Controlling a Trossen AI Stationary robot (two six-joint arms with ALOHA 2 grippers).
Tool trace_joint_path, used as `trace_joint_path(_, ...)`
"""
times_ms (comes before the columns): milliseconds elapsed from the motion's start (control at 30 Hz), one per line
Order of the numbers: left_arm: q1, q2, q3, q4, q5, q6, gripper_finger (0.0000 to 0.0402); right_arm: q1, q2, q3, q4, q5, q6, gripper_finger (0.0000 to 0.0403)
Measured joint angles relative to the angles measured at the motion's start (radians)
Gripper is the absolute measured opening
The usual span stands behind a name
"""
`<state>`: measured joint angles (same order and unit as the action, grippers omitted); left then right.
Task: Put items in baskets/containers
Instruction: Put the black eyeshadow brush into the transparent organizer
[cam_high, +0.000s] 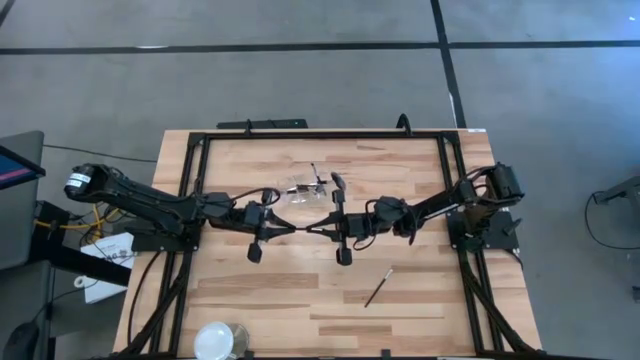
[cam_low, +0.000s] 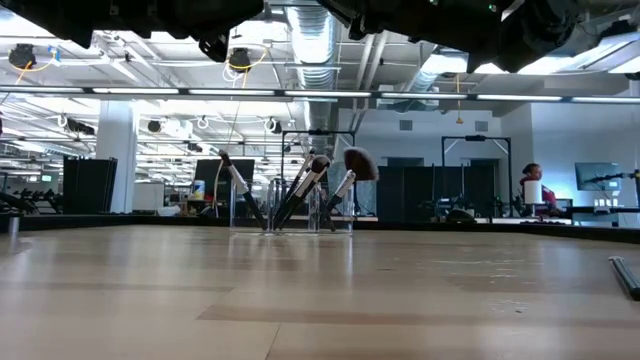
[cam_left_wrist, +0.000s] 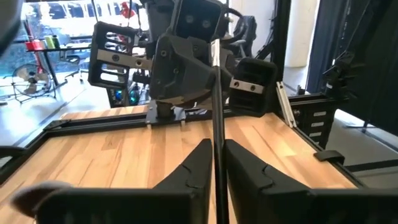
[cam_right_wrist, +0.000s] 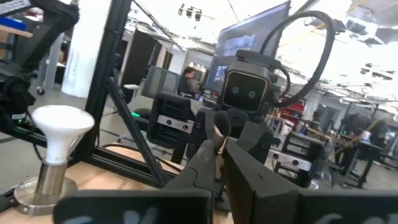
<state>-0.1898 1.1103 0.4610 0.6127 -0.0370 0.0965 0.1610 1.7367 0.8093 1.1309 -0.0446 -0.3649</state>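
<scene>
My two grippers meet tip to tip above the table's middle, the left gripper (cam_high: 292, 228) (cam_left_wrist: 216, 148) facing the right gripper (cam_high: 311, 230) (cam_right_wrist: 219, 148). Both are shut on one slim makeup brush (cam_left_wrist: 216, 118), which runs level between them. The clear container (cam_high: 303, 193) (cam_low: 300, 208) stands just beyond them toward the far edge, with several brushes leaning upright in it. One more brush (cam_high: 378, 287) (cam_low: 625, 276) lies flat on the table, nearer the right front. My left gripper pinches the brush's thin dark handle (cam_left_wrist: 217, 163) between its two fingers, which lie along the handle, coming level from the table's left. The brush is lifted clear of the table. My right gripper closes on the brush's other end (cam_right_wrist: 218, 129) from the table's right, level; its own fingers hide the exact place.
A round white and clear object (cam_high: 217, 341) stands at the near edge, left of centre. A black frame (cam_high: 320, 134) rails the table's far edge and sides. Bare wood lies in front of the grippers. A person (cam_low: 530, 186) sits far off in the room.
</scene>
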Motion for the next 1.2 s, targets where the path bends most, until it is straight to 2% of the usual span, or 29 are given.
trace_joint_path(100, 0.0, 0.0, 0.0, -0.002, -0.041, 0.0, 0.0058, 0.001, 0.0, 0.0, -0.006, 0.044, 0.021, 0.0013)
trace_joint_path(300, 0.0, 0.0, 0.0, -0.056, -0.212, 0.028, 0.0108, -0.001, 0.0, 0.0, -0.067, 0.134, 0.043, 0.0004)
trace_joint_path(467, 0.003, -0.001, 0.001, -0.047, -0.323, 0.034, 0.0146, 0.0, -0.008, 0.0, -0.171, 0.258, 0.047, 0.0012)
trace_joint_path(700, 0.003, -0.005, 0.002, -0.052, -0.468, 0.044, 0.0161, -0.048, -0.016, 0.0, -0.276, 0.361, 0.139, 0.0004)
trace_joint_path(900, 0.001, -0.005, 0.002, -0.053, -0.487, 0.064, 0.0153, -0.141, -0.016, 0.0, -0.369, 0.361, 0.389, 0.0005)
trace_joint_path(1100, 0.006, -0.005, 0.002, -0.054, -0.486, 0.064, 0.0145, -0.169, -0.016, 0.081, -0.457, 0.37, 0.411, 0.0003)
trace_joint_path(1200, 0.021, -0.005, 0.002, -0.053, -0.485, 0.064, 0.0141, -0.168, -0.005, 0.185, -0.629, 0.391, 0.411, 0.0003)
